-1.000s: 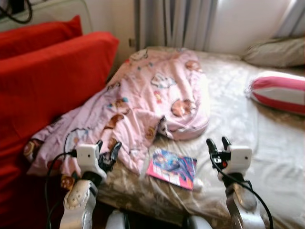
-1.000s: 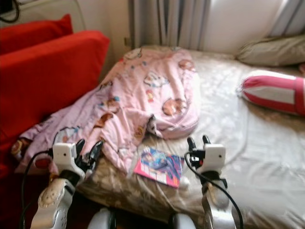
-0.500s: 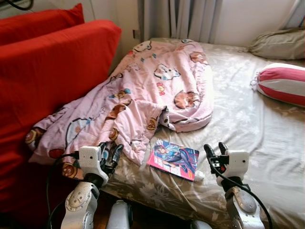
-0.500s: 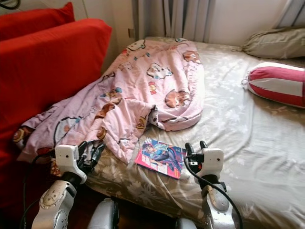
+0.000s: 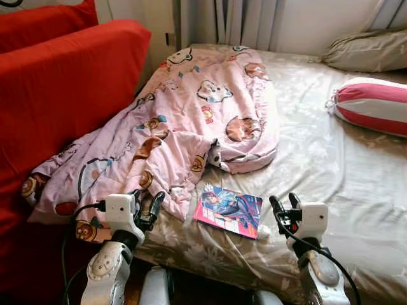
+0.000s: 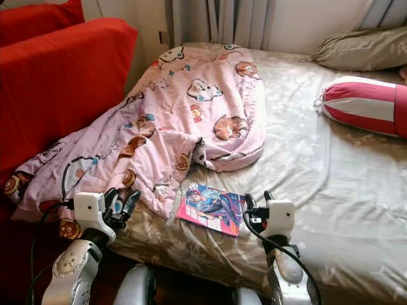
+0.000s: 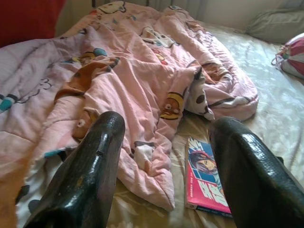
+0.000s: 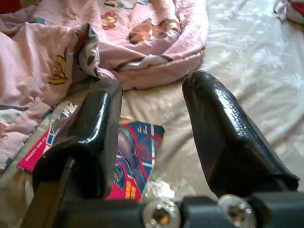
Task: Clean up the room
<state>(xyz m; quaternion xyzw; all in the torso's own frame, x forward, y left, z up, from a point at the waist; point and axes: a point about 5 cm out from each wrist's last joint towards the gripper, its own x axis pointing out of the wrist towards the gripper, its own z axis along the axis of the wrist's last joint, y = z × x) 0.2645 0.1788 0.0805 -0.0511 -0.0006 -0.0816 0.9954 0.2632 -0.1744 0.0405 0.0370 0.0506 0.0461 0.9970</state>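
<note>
Blanket (image 5: 191, 121) on bed (image 5: 331, 171) left side, book (image 5: 230, 210) just before it, bolster (image 5: 372, 105) far right.

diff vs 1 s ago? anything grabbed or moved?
Nothing grabbed. Only the camera has shifted and sharpened. The left gripper and right gripper stay open and empty above the bed edge. The magazine, pink blanket and striped pillow lie where they were.

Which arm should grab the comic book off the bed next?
Probably right. The right gripper, jaws open, hovers just beside the comic book with bare bed sheet between them. The left gripper, also open, sits by the pink blanket, whose edge lies between it and the book.
</note>
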